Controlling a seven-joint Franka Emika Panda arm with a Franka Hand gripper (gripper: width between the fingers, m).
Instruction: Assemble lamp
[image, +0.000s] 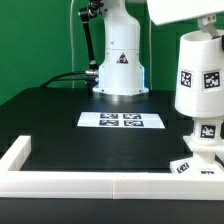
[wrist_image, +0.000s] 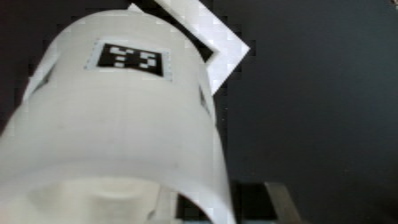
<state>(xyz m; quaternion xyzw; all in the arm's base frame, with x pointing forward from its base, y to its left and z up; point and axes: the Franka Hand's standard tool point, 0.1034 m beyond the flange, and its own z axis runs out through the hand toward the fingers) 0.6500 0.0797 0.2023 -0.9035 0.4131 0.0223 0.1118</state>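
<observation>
The shade hides the bulb above the base; the pincer is closed on the shade.

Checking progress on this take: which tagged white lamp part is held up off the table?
The shade, at the exterior view's right, hangs over the bulb. The base rests on the table.

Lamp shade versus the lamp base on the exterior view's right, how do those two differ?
The white tapered plastic shade is tall and rounded; the white square plastic base is low and sloped. The shade is upright and raised, over the round white bulb; the base rests on the black table. Both are white and carry black-and-white square tags.
</observation>
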